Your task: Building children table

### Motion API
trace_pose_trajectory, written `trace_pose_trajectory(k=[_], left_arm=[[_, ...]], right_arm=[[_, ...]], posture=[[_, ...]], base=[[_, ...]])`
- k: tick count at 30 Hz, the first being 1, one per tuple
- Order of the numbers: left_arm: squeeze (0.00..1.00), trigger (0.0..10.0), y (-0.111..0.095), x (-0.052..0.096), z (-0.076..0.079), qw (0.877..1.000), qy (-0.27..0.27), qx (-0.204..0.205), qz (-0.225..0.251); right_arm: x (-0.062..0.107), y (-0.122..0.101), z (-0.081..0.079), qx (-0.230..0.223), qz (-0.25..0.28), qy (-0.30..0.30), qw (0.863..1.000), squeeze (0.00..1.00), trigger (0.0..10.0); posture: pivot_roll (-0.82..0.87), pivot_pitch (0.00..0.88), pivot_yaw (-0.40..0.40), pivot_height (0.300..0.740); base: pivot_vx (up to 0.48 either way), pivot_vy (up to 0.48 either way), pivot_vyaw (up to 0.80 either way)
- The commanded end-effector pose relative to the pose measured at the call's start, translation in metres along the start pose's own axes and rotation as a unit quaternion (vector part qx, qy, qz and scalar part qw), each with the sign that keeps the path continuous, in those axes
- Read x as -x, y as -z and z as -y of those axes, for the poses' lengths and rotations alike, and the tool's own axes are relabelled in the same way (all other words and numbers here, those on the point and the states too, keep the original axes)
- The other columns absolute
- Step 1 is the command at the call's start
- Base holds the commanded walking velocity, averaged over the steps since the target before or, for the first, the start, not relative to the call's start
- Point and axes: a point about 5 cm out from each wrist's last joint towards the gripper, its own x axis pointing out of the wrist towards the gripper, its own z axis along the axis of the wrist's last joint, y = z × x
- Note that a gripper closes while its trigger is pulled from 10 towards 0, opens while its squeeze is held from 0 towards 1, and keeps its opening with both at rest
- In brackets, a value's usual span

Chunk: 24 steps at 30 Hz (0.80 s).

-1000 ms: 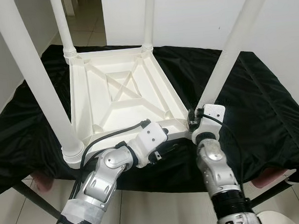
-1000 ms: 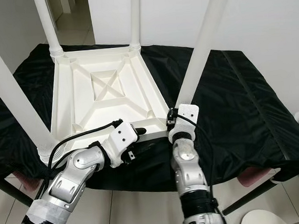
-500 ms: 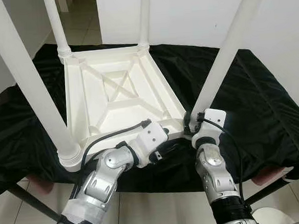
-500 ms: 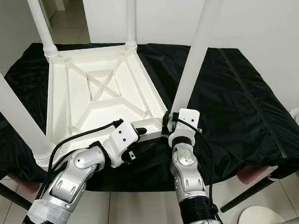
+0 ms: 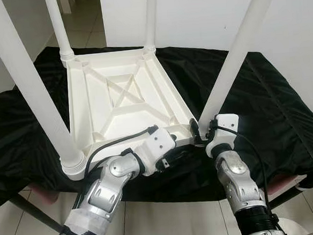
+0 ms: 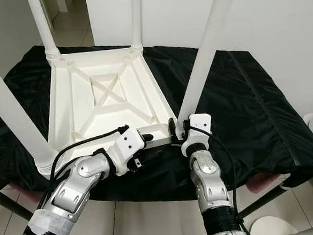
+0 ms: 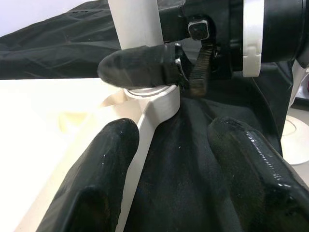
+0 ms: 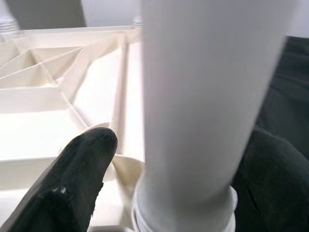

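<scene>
While the upturned table (image 5: 124,101) lies on the black cloth (image 5: 273,98) | right gripper (image 8: 159,188) open around near-right leg (image 5: 233,63) at its socket | left gripper (image 7: 178,159) spread, straddling near rim | likely light, rigid, slick plastic; you should grip low by socket.

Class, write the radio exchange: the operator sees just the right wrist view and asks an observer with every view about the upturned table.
Operator: My right gripper is at a leg. How many legs are in?
Observer: Four, all upright on the upturned table top.
Operator: Where's the left gripper?
Observer: Open at the top's near rim, beside that leg's socket.
Operator: What's underneath?
Observer: A black cloth.
</scene>
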Motion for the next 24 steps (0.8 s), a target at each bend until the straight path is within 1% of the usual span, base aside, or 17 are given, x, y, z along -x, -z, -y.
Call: trace_pose_trajectory(k=[1,2,3,4,5,7,10,12,13,15,17,18,19,20,21,22,24], left_arm=[[0.0,10.0,0.002,0.0,0.0,1.0,-0.02,-0.005,-0.006],[0.0,10.0,0.002,0.0,0.0,1.0,-0.02,-0.005,-0.006],[0.0,10.0,0.002,0.0,0.0,1.0,-0.02,-0.005,-0.006],[0.0,10.0,0.002,0.0,0.0,1.0,-0.02,-0.006,-0.007],[0.0,10.0,0.002,0.0,0.0,1.0,-0.02,-0.006,-0.007],[0.0,10.0,0.002,-0.002,-0.001,1.0,-0.02,-0.009,-0.006],[0.0,10.0,0.002,-0.002,-0.001,1.0,-0.02,-0.009,-0.006],[0.0,10.0,0.001,-0.003,-0.003,1.0,-0.02,-0.012,-0.005],[0.0,10.0,0.001,-0.003,-0.003,1.0,-0.02,-0.012,-0.005],[0.0,10.0,0.0,-0.004,-0.005,1.0,-0.02,-0.015,-0.003],[0.0,10.0,0.0,-0.004,-0.005,1.0,-0.02,-0.015,-0.003],[0.0,10.0,-0.001,-0.005,-0.006,1.0,-0.021,-0.016,-0.002],[0.0,10.0,-0.001,-0.005,-0.006,1.0,-0.021,-0.016,-0.002],[0.0,10.0,-0.001,-0.005,-0.007,1.0,-0.022,-0.018,-0.003],[0.0,10.0,-0.001,-0.005,-0.007,1.0,-0.022,-0.018,-0.003],[0.0,10.0,-0.001,-0.004,-0.007,1.0,-0.022,-0.019,-0.004],[0.0,10.0,0.0,-0.004,-0.008,1.0,-0.023,-0.021,-0.005]], right_arm=[[0.0,-0.002,0.002,0.009,-0.002,-0.038,0.999,0.0,10.0],[-0.001,-0.003,0.005,0.028,-0.005,-0.063,0.998,0.0,10.0],[-0.001,-0.003,0.005,0.028,-0.005,-0.063,0.998,0.0,10.0],[-0.002,-0.002,0.009,0.048,-0.009,-0.08,0.996,0.0,10.0],[-0.002,-0.002,0.009,0.048,-0.009,-0.08,0.996,0.0,10.0],[-0.006,-0.001,0.023,0.078,-0.019,-0.106,0.991,0.0,10.0],[-0.006,-0.001,0.023,0.078,-0.019,-0.106,0.991,0.0,10.0],[-0.013,-0.005,0.03,0.091,-0.023,-0.133,0.987,0.0,10.0],[-0.013,-0.005,0.03,0.091,-0.023,-0.133,0.987,0.0,10.0],[-0.02,-0.008,0.034,0.099,-0.032,-0.156,0.982,0.0,10.0],[-0.02,-0.008,0.034,0.099,-0.032,-0.156,0.982,0.0,10.0],[-0.023,-0.007,0.035,0.102,-0.04,-0.161,0.981,0.0,6.6],[-0.023,-0.007,0.035,0.102,-0.04,-0.161,0.981,0.0,6.6],[-0.024,-0.005,0.036,0.101,-0.048,-0.165,0.98,0.0,1.3],[-0.024,-0.005,0.036,0.101,-0.048,-0.165,0.98,0.0,1.3],[-0.025,-0.002,0.037,0.095,-0.055,-0.17,0.979,0.0,0.0],[-0.025,0.0,0.037,0.087,-0.063,-0.177,0.978,0.0,0.0]], posture=[[0.03,0.017,-0.075,0.74],[0.03,0.016,-0.074,0.74],[0.03,0.016,-0.074,0.74],[0.03,0.011,-0.074,0.74],[0.03,0.011,-0.074,0.74],[0.03,0.0,-0.073,0.74],[0.03,0.0,-0.073,0.74],[0.03,0.0,-0.073,0.74],[0.03,0.0,-0.073,0.74],[0.04,0.0,-0.072,0.74],[0.04,0.0,-0.072,0.74],[0.05,0.0,-0.075,0.74],[0.05,0.0,-0.075,0.74],[0.05,0.0,-0.077,0.74],[0.05,0.0,-0.077,0.74],[0.06,0.0,-0.08,0.74],[0.06,0.0,-0.081,0.74]], base=[[0.0,0.0,0.0],[0.0,0.0,0.0],[0.0,0.0,0.0],[0.0,0.0,0.0],[0.0,0.0,0.0],[0.0,0.0,0.0],[0.0,0.0,0.0],[0.0,0.0,0.0],[0.0,0.0,0.0],[0.0,0.0,0.0],[0.0,0.0,0.0],[0.0,0.0,0.0],[0.0,0.0,0.0],[0.0,0.0,0.0],[0.0,0.0,0.0],[0.0,0.0,0.0],[0.0,0.0,0.0]])
